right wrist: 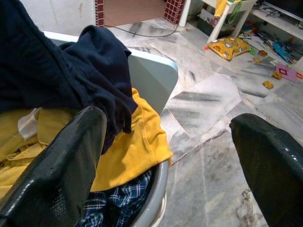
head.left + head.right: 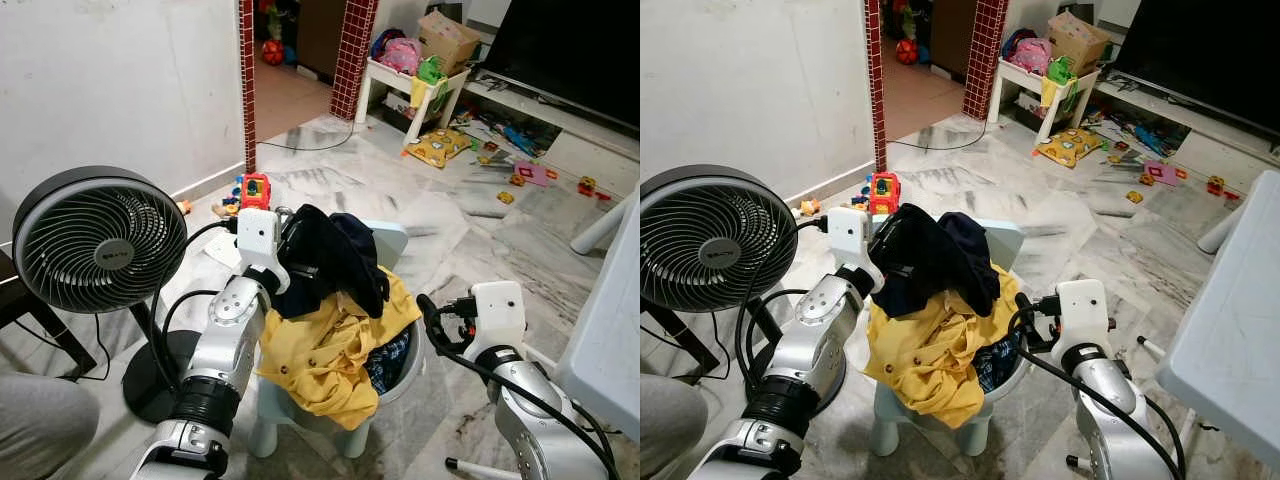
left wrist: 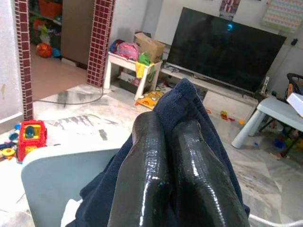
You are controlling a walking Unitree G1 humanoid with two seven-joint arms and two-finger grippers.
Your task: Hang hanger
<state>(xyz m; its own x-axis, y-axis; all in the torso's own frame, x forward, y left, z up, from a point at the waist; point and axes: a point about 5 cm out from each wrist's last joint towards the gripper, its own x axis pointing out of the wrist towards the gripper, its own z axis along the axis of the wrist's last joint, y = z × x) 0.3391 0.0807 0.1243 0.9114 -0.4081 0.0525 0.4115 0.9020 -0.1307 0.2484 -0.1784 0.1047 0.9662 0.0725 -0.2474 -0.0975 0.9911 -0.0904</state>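
Clothes heaped in a grey basket (image 2: 405, 372) on a pale stool (image 2: 300, 425): a dark navy garment (image 2: 330, 255) lies on top of a yellow shirt (image 2: 325, 350), with blue plaid cloth (image 1: 113, 203) beneath. No hanger can be made out. Left gripper (image 3: 177, 156) has its fingers (image 3: 147, 170) pressed together on the navy garment. Right gripper (image 1: 165, 156) waits just beside the basket rim, fingers (image 1: 61, 165) wide apart. A black fan (image 2: 95, 240) stands on the marble floor (image 2: 480, 240) at the robot's left.
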